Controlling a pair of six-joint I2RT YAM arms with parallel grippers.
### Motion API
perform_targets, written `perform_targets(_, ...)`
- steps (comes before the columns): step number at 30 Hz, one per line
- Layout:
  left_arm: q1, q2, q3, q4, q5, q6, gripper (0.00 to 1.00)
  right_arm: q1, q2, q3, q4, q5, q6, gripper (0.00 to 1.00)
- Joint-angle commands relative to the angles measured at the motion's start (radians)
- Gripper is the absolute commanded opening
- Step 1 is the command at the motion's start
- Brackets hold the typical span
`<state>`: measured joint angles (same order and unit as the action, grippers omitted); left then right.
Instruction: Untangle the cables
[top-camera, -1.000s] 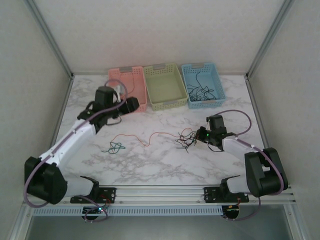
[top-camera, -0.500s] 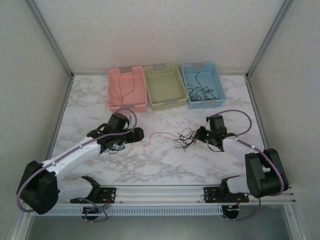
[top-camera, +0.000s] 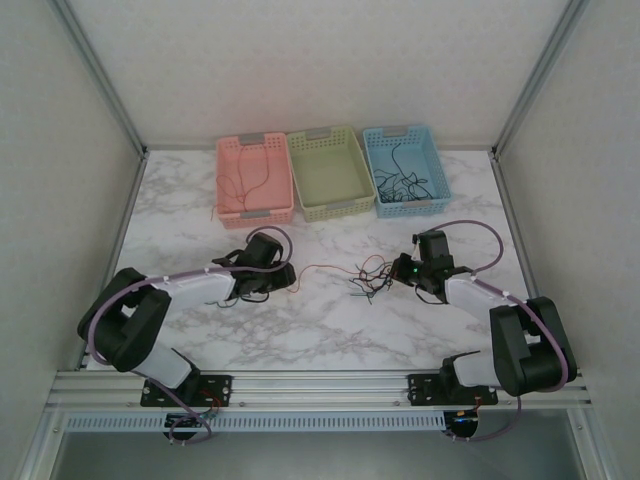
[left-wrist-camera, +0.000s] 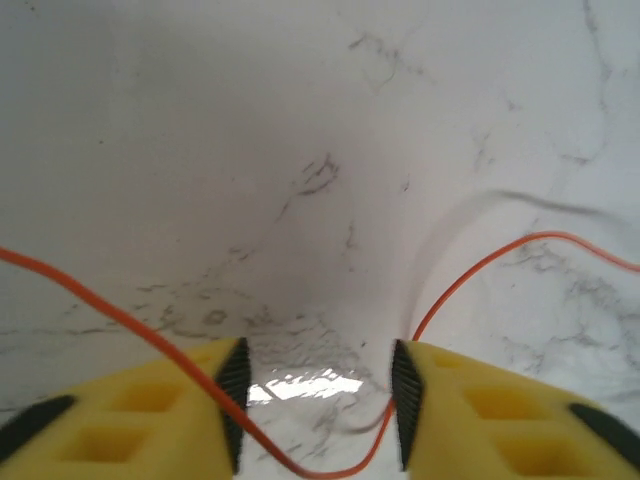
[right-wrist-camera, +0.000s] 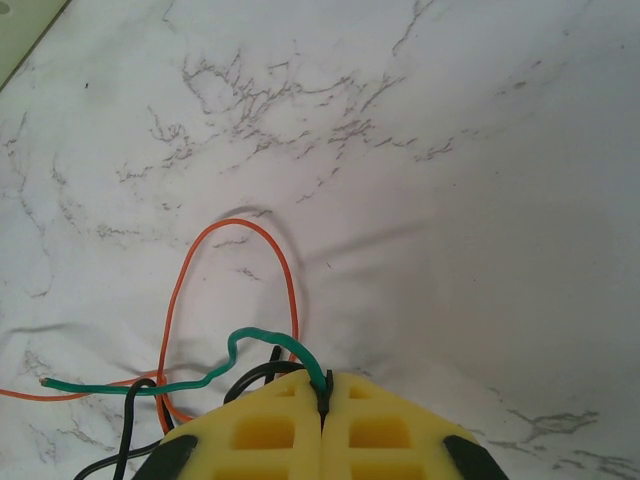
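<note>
A small tangle of cables (top-camera: 368, 278) in red, orange, green and black lies right of the table's centre. My right gripper (top-camera: 398, 272) is shut at its right edge. The right wrist view shows the right gripper (right-wrist-camera: 322, 385) clamped on a green cable (right-wrist-camera: 250, 340) and a black cable (right-wrist-camera: 250, 375), with an orange loop (right-wrist-camera: 235, 228) lying ahead. One orange cable (top-camera: 325, 266) runs left from the tangle to my left gripper (top-camera: 290, 278), which is low over the table. In the left wrist view that orange cable (left-wrist-camera: 480, 265) curves between the left gripper's (left-wrist-camera: 320, 385) parted, open jaws.
Three baskets stand along the back: a pink basket (top-camera: 255, 180) with thin red wires, a green basket (top-camera: 330, 172), and a blue basket (top-camera: 405, 170) with black wires. Metal frame posts border the marble table (top-camera: 300, 330) on both sides.
My left arm swung from the pink basket down and right to the orange cable, and its jaws narrowed around it. The right gripper and tangle stayed still.
</note>
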<state>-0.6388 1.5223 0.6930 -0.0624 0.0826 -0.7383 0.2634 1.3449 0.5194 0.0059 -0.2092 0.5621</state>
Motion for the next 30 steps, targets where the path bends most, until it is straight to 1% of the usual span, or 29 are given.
perform_targets(1,-0.006,-0.013,0.029,0.034,-0.002,-0.004,0.10,0.000,-0.015,-0.012,0.009,0.007,-0.008,0.00)
perform_targets(2,-0.006,-0.036,0.036,0.011,-0.010,0.009,0.03,0.001,-0.014,-0.012,0.010,0.007,-0.008,0.00)
perform_targets(3,-0.004,-0.074,0.051,-0.039,-0.037,0.033,0.00,0.001,-0.015,-0.012,0.009,0.009,-0.008,0.00)
perform_targets(5,0.005,-0.169,0.103,-0.188,-0.115,0.094,0.00,0.000,-0.018,-0.013,0.009,0.016,-0.005,0.00)
perform_targets(7,0.041,-0.283,0.166,-0.319,-0.176,0.146,0.00,0.001,-0.024,-0.016,0.011,0.022,-0.003,0.00)
perform_targets(10,0.131,-0.407,0.286,-0.461,-0.154,0.188,0.00,0.001,-0.023,-0.017,0.009,0.034,0.001,0.00)
perform_targets(13,0.191,-0.462,0.428,-0.571,-0.108,0.218,0.00,0.002,-0.024,-0.018,0.008,0.045,0.004,0.00)
perform_targets(17,0.202,-0.479,0.635,-0.682,-0.085,0.258,0.00,0.002,-0.024,-0.016,0.005,0.050,0.005,0.00)
perform_targets(21,0.203,-0.465,0.852,-0.751,-0.083,0.290,0.00,0.002,-0.018,-0.015,0.005,0.051,0.006,0.00)
perform_targets(23,0.204,-0.441,0.955,-0.770,-0.097,0.315,0.00,0.002,-0.014,-0.012,0.003,0.051,0.005,0.00)
perform_targets(27,0.217,-0.350,1.198,-0.837,-0.165,0.361,0.00,0.003,-0.010,-0.010,0.000,0.054,0.007,0.00)
perform_targets(30,0.227,-0.279,1.359,-0.853,-0.187,0.389,0.00,0.003,-0.012,-0.010,-0.003,0.057,0.008,0.00)
